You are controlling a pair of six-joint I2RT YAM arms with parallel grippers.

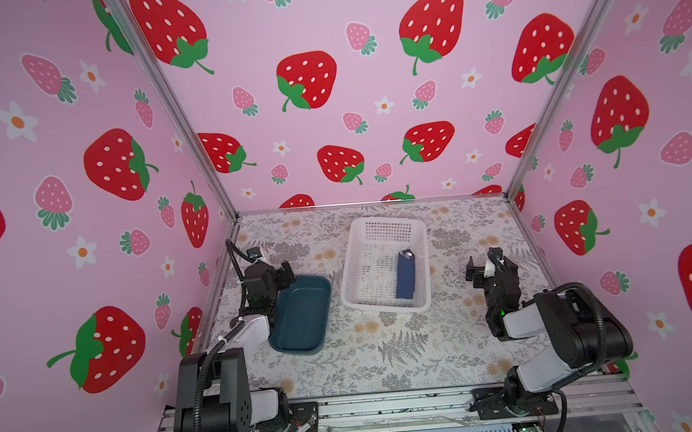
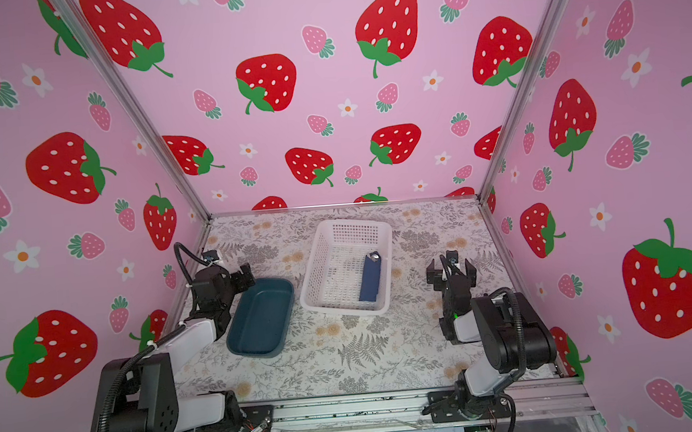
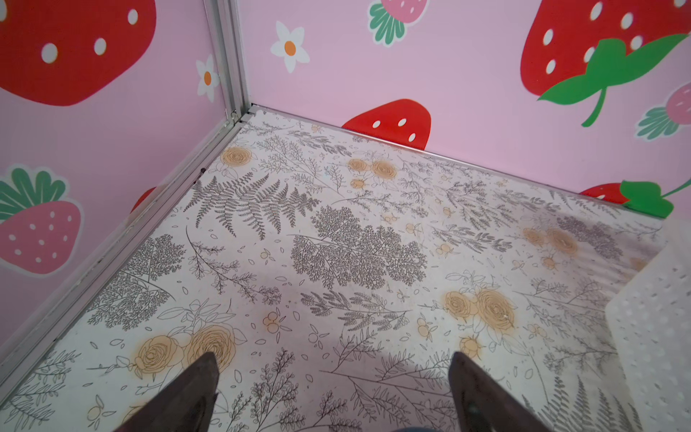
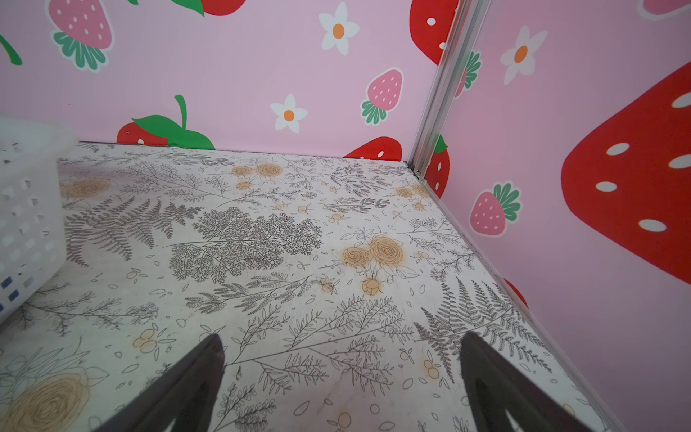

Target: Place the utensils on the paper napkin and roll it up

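My left hand (image 3: 332,359) and right hand (image 4: 342,336) are wide open, empty. The rolled dark navy paper napkin (image 1: 406,277) mid-frame looks soft and light; I'd pinch mid-roll.

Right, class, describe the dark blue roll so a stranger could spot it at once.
On the table stands a white perforated basket, beside a teal tray. Inside, by its right wall, lies the rolled paper napkin. Slim and navy, unlike the teal tray, it shows a silver utensil at its far end.

Navy paper napkin (image 1: 406,278) rolled, in white basket (image 1: 379,233); silver utensils (image 1: 409,256) protruding far end.
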